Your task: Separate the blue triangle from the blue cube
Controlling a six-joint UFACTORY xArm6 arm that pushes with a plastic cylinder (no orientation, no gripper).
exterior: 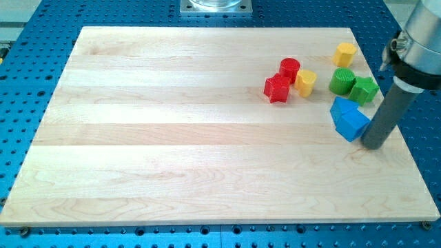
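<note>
My tip (374, 145) (no jaws, bare rod) sitting at blue cube's (353, 124) right; risking shoving blue triangle (340, 106) along, both touching.

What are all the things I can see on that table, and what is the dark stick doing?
Wooden board: one, pale, fills most of the view.
Blue perforated table: one, around the board.
Metal plate: one, grey, at the view's top edge.
Red blocks: two, touching, a round one and a star-like one below it.
Yellow blocks: two, one beside the red pair, one near the board's top right.
Green blocks: two, side by side, a round one and another on its right.
Blue triangle and blue cube: one each, pressed together below the green blocks.
My tip: dark rod's end, right beside the blue cube on the view's right.
</note>
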